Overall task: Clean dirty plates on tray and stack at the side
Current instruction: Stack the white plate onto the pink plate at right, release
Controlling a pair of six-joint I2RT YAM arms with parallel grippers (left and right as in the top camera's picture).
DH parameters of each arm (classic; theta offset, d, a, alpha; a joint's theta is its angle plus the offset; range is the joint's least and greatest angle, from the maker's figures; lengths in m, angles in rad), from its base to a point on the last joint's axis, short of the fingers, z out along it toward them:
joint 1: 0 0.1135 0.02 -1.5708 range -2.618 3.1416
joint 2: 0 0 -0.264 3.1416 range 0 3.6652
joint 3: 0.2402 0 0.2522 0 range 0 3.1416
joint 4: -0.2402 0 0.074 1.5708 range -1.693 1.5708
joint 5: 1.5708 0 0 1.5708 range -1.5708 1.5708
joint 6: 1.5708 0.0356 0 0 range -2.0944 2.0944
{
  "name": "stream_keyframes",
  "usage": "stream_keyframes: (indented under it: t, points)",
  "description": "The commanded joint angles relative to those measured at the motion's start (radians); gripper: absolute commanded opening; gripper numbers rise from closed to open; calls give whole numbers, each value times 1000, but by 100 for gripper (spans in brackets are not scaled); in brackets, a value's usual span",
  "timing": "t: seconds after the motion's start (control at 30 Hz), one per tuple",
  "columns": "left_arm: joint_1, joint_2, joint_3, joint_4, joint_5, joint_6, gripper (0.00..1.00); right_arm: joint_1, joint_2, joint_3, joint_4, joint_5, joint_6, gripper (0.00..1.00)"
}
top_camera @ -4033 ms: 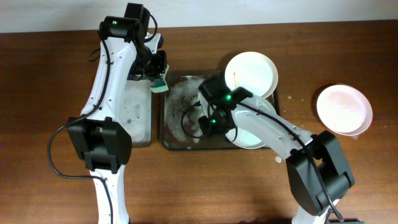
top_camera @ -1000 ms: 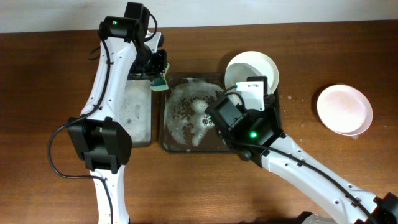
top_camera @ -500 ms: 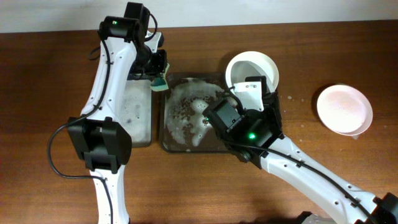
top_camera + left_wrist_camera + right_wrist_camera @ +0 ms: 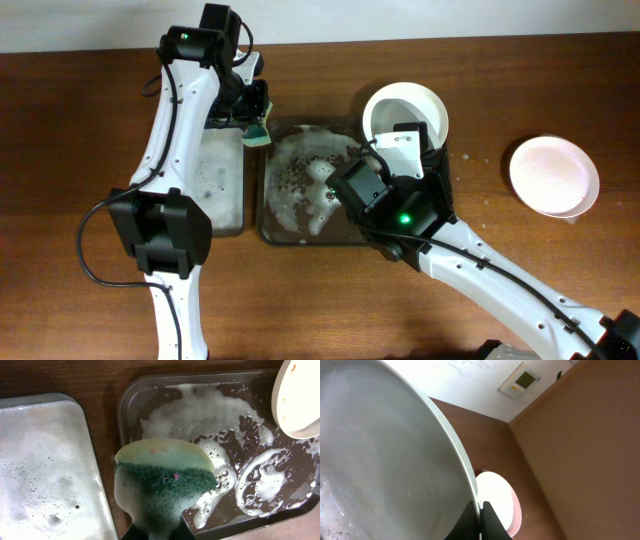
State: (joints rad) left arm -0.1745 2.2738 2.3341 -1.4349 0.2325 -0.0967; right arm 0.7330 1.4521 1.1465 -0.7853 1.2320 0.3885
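- Brown wooden bench: grain running left to right, carries the narrow tray and the water droplets.
- Narrow rectangular tray with rounded corners: inner surface filmed all over with grey-white soap foam, scattered dark specks. Taken as the reference item.
- Pale yellow foam sponge with a dark green scouring face: at the narrow tray's far right corner, just past its right edge; wet, suds clinging along its lower part.
- Water droplets: few, small, on bare bench well right of the narrow tray.
- White wall: strip beyond the narrow tray's far end.
- Small white wall panel with dark screen: place relative to the narrow tray cannot be told.
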Motion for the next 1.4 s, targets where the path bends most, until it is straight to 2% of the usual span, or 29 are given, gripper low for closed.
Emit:
stream_keyframes:
  t: [0.0,0.13,0.23,0.33,0.4,0.73,0.87,1.0,1.2,1.37]
  points:
    - [-2,-8,5,3,8,19,6,6,-4,14,6,-19,9,4]
    - [-2,-8,5,3,8,20,6,5,-8,16,13,55,8,4]
    - [-2,-8,5,7,8,20,6,5,-5,15,12,-105,-24,4]
    - [-2,-8,5,13,8,19,6,5,-6,15,24,-98,-44,4]
    - [-2,-8,5,14,7,20,6,7,-8,15,53,-187,-56,4]
    - [-2,-8,5,14,8,20,6,6,-6,15,45,-101,-63,4]
    - [-2,-8,5,14,8,20,6,-3,-7,15,45,-142,-28,4]
    - [-2,-8,5,12,8,20,6,-156,-45,15,33,-483,78,4]
    - [-2,-8,5,12,8,20,6,-447,-111,15,24,-848,64,4]
    - [-2,-8,5,13,8,20,6,-777,-132,15,12,-1175,61,4]
